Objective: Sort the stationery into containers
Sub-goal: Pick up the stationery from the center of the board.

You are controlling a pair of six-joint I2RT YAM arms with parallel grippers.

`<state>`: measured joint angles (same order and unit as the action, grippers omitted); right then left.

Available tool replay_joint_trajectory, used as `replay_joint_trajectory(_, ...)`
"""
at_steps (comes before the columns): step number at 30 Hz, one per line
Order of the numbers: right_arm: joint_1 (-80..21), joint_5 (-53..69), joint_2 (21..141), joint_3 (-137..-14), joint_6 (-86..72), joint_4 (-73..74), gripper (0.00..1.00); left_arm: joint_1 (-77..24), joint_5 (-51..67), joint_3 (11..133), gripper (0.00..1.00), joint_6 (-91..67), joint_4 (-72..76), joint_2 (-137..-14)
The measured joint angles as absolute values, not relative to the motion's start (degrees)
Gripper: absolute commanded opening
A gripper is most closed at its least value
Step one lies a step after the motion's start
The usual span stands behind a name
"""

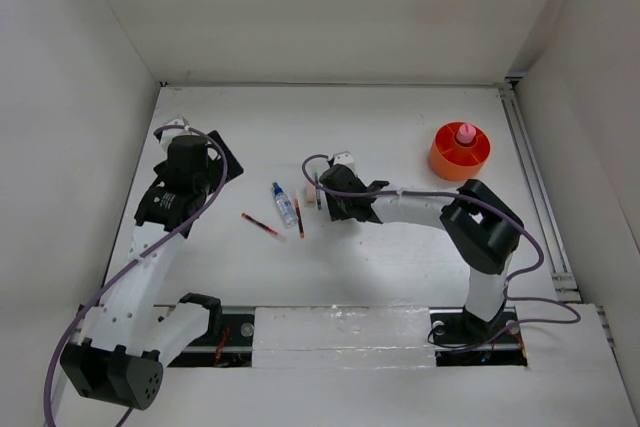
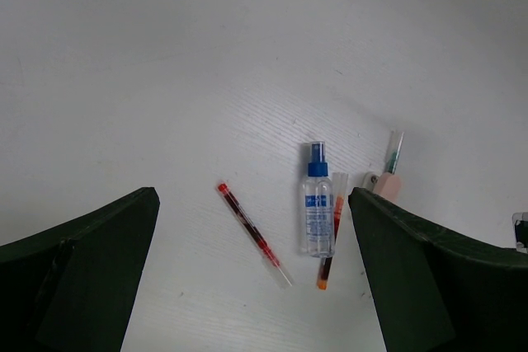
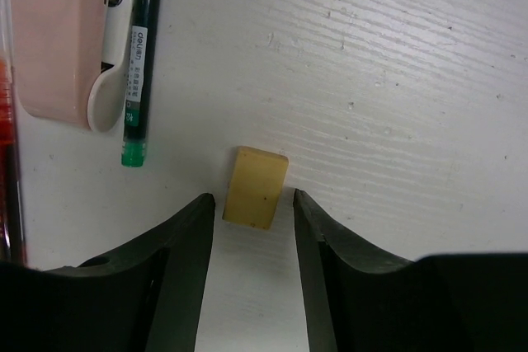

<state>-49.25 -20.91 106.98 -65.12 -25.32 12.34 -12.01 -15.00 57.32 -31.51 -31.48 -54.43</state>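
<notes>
My right gripper is open and low over the table, its jaws on either side of the near end of the tiny tan cube, with small gaps on both sides. The pink stapler and the dark green pen lie just beyond it. My left gripper is open and empty above a red pen, the blue-capped bottle and a second red pen. In the top view, the orange tub stands at the far right with the pink-capped cylinder upright inside it.
White walls close in the table on the left, back and right. In the top view the right arm stretches leftwards across the middle, and the stationery lies clustered around the bottle. A metal rail runs along the right edge.
</notes>
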Motion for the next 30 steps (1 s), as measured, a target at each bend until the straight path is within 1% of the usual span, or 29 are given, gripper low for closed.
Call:
replay_joint_trajectory(4,-49.08,-20.86,107.2,-65.17,-25.5,11.92,0.46,-12.01,-15.0,57.32,1.0,-31.51,-31.46,-54.13)
replay_joint_trajectory(8,-48.97,-20.88,107.35,-65.17,-25.54,11.49,0.41,-12.01,-15.0,57.32,1.0,-31.51,-31.44,-54.02)
replay_joint_trajectory(12,-48.71,-20.78,107.5,-65.21,-25.56,11.07,0.29,-12.01,-15.0,57.32,1.0,-31.51,-31.44,-54.02)
replay_joint_trajectory(13,-48.66,-20.78,107.53,-65.21,-25.58,11.0,0.23,-12.01,-15.0,57.32,1.0,-31.51,-31.44,-54.02)
replay_joint_trajectory(15,-48.53,-20.67,107.53,-65.23,-25.71,10.98,0.15,-12.01,-15.0,57.32,1.0,-31.51,-31.44,-54.02)
replay_joint_trajectory(16,-48.42,-20.51,107.53,-65.28,-25.74,10.98,0.05,-12.01,-15.0,57.32,1.0,-31.51,-31.44,-54.02)
replay_joint_trajectory(17,-48.34,-20.25,107.53,-65.3,-25.74,11.0,0.04,-12.01,-15.0,57.32,1.0,-31.51,-31.42,-54.02)
replay_joint_trajectory(18,-48.27,-20.08,107.5,-65.3,-25.65,11.0,0.01,-12.01,-14.96,57.32,1.0,-31.51,-31.42,-54.02)
replay_joint_trajectory(24,-45.17,-18.33,104.51,-65.3,-21.47,11.88,0.0,-12.01,-14.74,57.32,1.0,-31.31,-31.35,-54.02)
replay_joint_trajectory(27,-38.94,-13.45,98.56,-66.13,-14.55,12.38,0.0,-12.01,-14.46,56.95,1.0,-31.2,-31.07,-53.69)
replay_joint_trajectory(30,-29.43,-3.29,93.8,-70.43,-6.85,11.9,0.0,-12.01,-14.0,56.73,1.0,-30.92,-31.05,-53.34)
